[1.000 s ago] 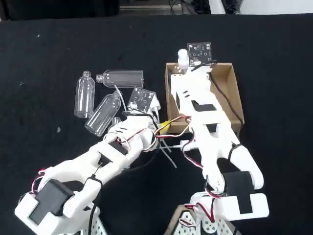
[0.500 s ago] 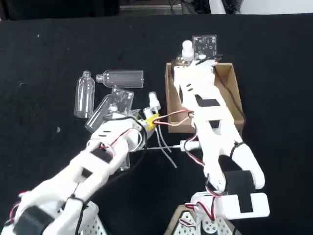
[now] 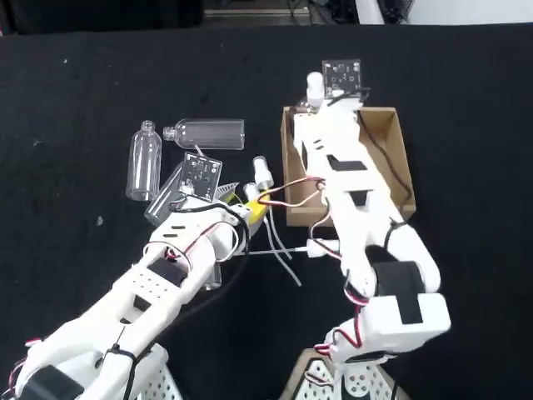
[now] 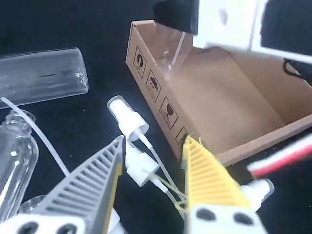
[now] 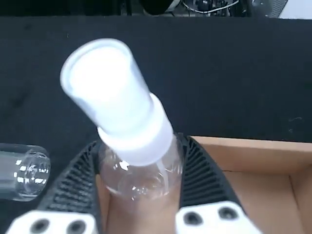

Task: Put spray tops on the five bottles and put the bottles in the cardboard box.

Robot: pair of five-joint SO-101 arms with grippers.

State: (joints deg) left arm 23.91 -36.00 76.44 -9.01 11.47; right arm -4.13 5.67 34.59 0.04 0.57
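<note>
My right gripper (image 3: 313, 102) is shut on a clear bottle (image 5: 141, 175) capped with a white spray top (image 5: 112, 92), holding it over the far left corner of the cardboard box (image 3: 391, 142). My left gripper (image 4: 155, 141) is open low over the table just left of the box, with two loose spray tops (image 4: 127, 122) between its grey and yellow fingers. Four uncapped clear bottles (image 3: 144, 160) lie on the black table to the left; the nearest is mostly hidden under my left arm.
The box wall (image 4: 156, 87) stands close beside my left gripper's yellow finger. Thin dip tubes (image 3: 281, 250) of the spray tops trail across the table between the two arms. The black table stretches free to the far left and far right.
My left gripper has swung left, away from the box wall, and now sits over the loose spray tops. My right gripper has carried the capped bottle slightly farther toward the box's far edge.
</note>
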